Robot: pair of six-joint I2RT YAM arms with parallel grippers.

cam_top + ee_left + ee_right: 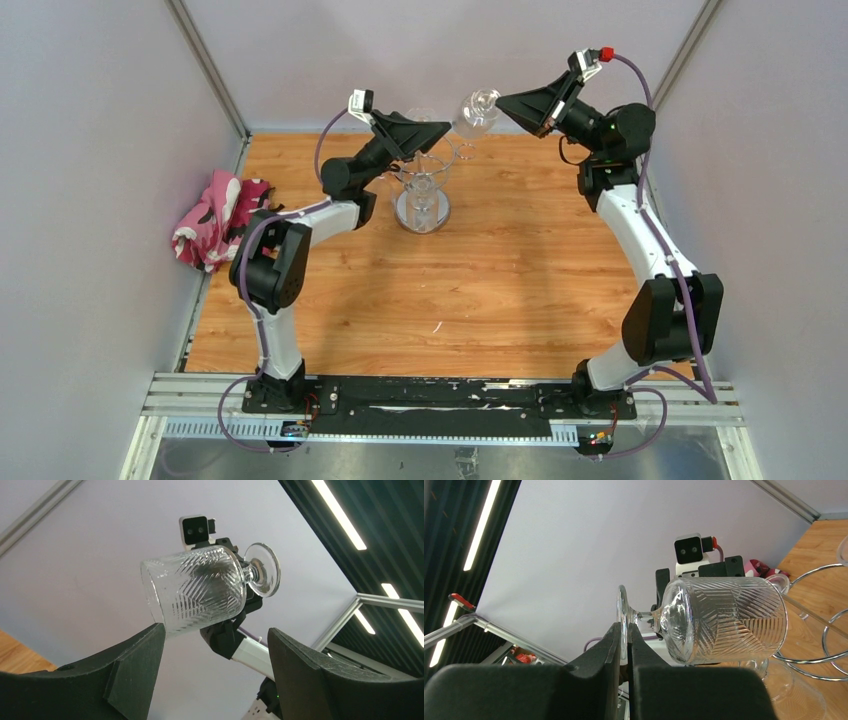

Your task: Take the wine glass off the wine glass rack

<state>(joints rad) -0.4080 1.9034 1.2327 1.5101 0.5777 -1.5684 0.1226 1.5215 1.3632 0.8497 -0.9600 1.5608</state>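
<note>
The right gripper is clenched on the thin foot of the wine glass. The glass lies on its side in the air, above and behind the wine glass rack and apart from its rings. The left gripper is released, jaws wide, aimed up at the bowl without touching it.

By this reading the glass is off the rack and needs carrying clear.
- Move the right arm away from the rings first, then lower it toward the table.
- The grip takes only the foot, so the heavy bowl can likely pivot. Move slowly and avoid rolling the wrist.
- If you support the glass with the left gripper, close squarely and gently on the bowl.

You cannot see how deep the foot sits between the right fingers. In the overhead view the glass and chrome wire show only faintly. Other clear glassware seems to sit at the rack, but you cannot count it. The right wrist view cuts off the rack's post and base.
</note>
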